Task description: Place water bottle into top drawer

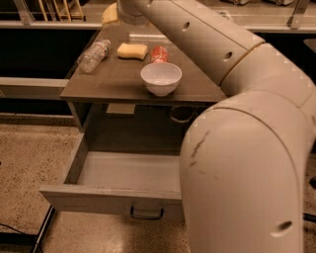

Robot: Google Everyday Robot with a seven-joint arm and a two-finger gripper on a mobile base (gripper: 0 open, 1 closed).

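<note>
Gripper [112, 12] sits beyond the bowl [161, 78] at the frame's top, its state impossible to tell. Water bottle [94, 55] lies left of the bowl by the tabletop [118, 85] edge; top drawer [98, 200] stands open below the bowl.

Table [118, 84]: water bottle [93, 56], sponge [132, 50], red can [159, 54], bowl [161, 78]; hand at top of view.

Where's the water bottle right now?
In the camera view the water bottle lies on its side at the left edge of the tabletop, left of the yellow sponge; the tool is at the top of the view.
</note>
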